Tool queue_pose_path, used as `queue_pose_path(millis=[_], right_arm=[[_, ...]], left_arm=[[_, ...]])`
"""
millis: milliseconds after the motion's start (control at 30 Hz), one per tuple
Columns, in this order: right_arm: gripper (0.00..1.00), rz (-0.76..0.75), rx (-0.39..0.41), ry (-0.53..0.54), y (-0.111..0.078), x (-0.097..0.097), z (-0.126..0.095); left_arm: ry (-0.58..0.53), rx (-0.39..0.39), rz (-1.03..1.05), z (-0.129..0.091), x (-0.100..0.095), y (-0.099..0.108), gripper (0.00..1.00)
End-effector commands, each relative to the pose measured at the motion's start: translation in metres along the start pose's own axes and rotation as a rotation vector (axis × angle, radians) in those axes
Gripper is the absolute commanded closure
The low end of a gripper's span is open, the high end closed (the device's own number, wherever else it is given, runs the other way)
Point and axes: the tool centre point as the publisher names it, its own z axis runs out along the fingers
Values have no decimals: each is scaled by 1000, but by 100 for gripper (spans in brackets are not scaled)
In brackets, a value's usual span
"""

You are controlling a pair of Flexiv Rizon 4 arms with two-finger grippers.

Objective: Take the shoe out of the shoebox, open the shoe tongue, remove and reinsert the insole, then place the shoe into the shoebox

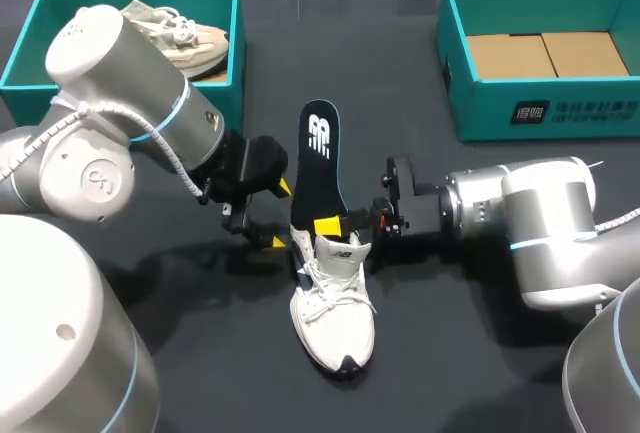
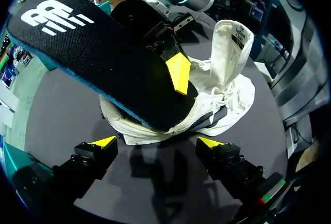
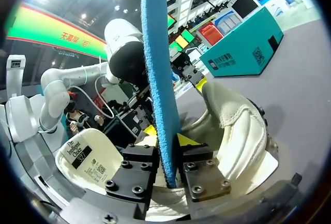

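Right tool (image 1: pixel 332 225) part open around the low end of the black insole (image 1: pixel 320 158), which stands up out of the white shoe (image 1: pixel 335 303) lying on the tabletop (image 1: pixel 450 353) right under that tool, while the left tool (image 1: pixel 278 215) hangs open just beside the shoe.

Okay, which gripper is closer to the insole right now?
Right. The right gripper is part open around the insole at its end by the white shoe; the left gripper is open just beside it, not touching.
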Motion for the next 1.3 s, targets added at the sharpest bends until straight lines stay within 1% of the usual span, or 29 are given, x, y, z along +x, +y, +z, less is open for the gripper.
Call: queue_pose_path(millis=[33,500,1067,1300], right_arm=[[79,-6,11,-5,4,2,-1],[73,-49,40,-3,19,4,1],[74,-85,68,25,44,-7,0],[75,-87,61,61,53,-12,-2]], left_arm=[[-1,-1,0,0,1,0,0],[-1,-1,0,0,1,0,0],[-1,-1,0,0,1,0,0],[-1,-1,0,0,1,0,0]])
